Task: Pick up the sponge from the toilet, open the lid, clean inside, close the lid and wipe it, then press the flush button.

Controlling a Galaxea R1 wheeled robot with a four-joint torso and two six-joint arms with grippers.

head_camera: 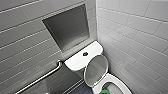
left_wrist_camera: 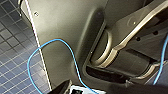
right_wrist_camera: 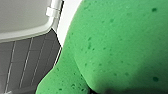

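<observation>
The white toilet (head_camera: pixel 117 83) stands in the corner with its lid (head_camera: pixel 96 69) raised and leaning back against the tank (head_camera: pixel 77 61). The lid's greyish underside faces the bowl. A round dark flush button (head_camera: pixel 85 53) sits on the tank top. The bright green sponge (head_camera: pixel 105 92) shows at the bowl's opening, at the lower edge of the head view. In the right wrist view the sponge (right_wrist_camera: pixel 117 47) looms very close, pressed up in front of the camera, and my right gripper is shut on it. Beside it is a white toilet part with a small bumper (right_wrist_camera: pixel 51 11).
A metal grab bar (head_camera: pixel 41 79) runs along the grey tiled wall on the left, below a recessed niche (head_camera: pixel 67 26). White tiles close in on the right. The left wrist view has dark square floor tiles (left_wrist_camera: pixel 12 57), the robot's body and a blue cable (left_wrist_camera: pixel 53 41).
</observation>
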